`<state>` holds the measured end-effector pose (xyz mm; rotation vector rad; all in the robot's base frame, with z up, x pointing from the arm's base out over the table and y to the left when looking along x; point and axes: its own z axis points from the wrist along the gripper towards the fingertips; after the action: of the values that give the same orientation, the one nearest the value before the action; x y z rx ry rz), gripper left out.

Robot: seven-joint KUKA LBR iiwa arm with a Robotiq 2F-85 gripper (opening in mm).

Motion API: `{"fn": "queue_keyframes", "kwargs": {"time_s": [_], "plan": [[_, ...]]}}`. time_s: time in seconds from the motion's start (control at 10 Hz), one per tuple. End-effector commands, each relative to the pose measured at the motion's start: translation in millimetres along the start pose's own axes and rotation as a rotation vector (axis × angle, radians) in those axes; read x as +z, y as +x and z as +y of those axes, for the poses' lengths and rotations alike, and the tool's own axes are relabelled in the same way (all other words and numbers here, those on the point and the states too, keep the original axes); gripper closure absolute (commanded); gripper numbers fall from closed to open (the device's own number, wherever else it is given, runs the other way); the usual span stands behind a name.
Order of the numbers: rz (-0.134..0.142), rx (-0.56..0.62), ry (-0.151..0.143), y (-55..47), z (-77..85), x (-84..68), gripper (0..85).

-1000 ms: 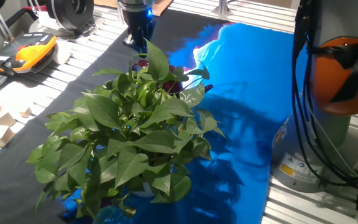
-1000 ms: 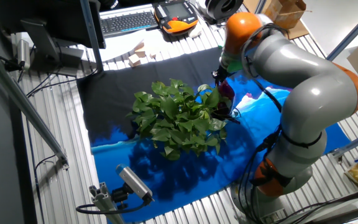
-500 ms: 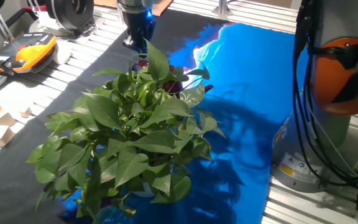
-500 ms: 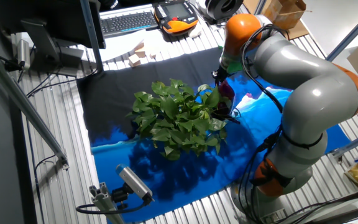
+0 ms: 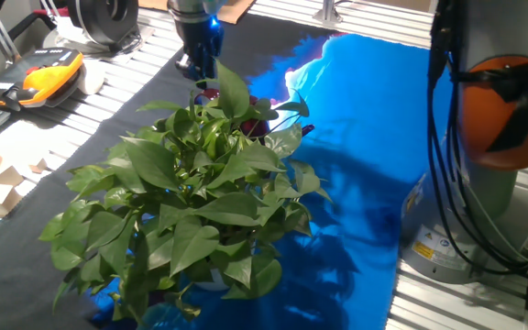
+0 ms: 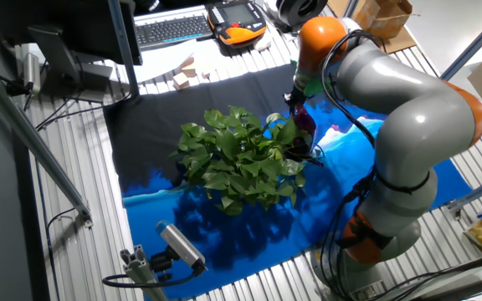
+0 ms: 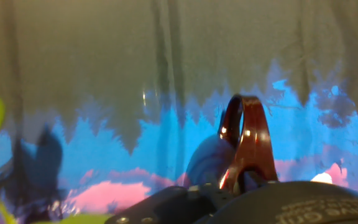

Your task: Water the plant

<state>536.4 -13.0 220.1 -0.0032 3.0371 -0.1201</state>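
The plant (image 5: 195, 197), a dense mound of glossy, pointed heart-shaped leaves, fills the left-centre of one fixed view on a smooth blue and black cloth (image 5: 356, 119). At upper centre the gripper (image 5: 200, 66) hangs just behind the topmost leaves, the grey, orange-jointed arm (image 6: 392, 92) arching over from the right. In the hand view a shiny dark maroon watering can shows its looped handle at lower right, though whether the fingers are clamped on it I cannot tell.

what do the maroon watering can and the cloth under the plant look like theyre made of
The maroon watering can looks like glazed ceramic or glossy plastic: its handle shows sharp bright highlights. The cloth looks like thin printed fabric, matte black and blue, with soft folds visible in the hand view. The plant has glossy leaves; real or artificial is unclear.
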Motion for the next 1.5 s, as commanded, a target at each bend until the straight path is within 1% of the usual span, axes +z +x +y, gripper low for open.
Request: {"fn": "queue_keyframes", "kwargs": {"time_s": [0.0,0.1,0.2,0.3,0.4,0.6,0.7,0.8,0.9,1.1,1.3,1.4], "plan": [[-0.001,-0.010,-0.014,-5.1,-4.3,5.8,17.0],[-0.001,-0.013,-0.035,-11.6,-9.3,14.1,17.0],[-0.001,-0.022,-0.043,-16.9,-13.3,21.4,17.0],[0.003,-0.024,-0.060,-20.7,-16.2,27.7,17.0],[0.010,-0.029,-0.070,-25.6,-19.3,35.4,17.0],[0.032,-0.022,-0.087,-32.1,-22.7,47.0,17.0],[0.033,-0.025,-0.095,-33.4,-25.9,52.3,17.0],[0.034,-0.032,-0.106,-33.1,-30.7,58.1,34.0],[0.040,-0.038,-0.116,-31.5,-33.3,62.0,34.0],[0.044,-0.017,-0.116,-28.3,-36.2,66.7,34.0],[0.035,0.011,-0.112,-24.5,-43.2,70.4,34.0],[0.037,0.028,-0.114,-23.5,-44.3,71.5,34.0]]}}
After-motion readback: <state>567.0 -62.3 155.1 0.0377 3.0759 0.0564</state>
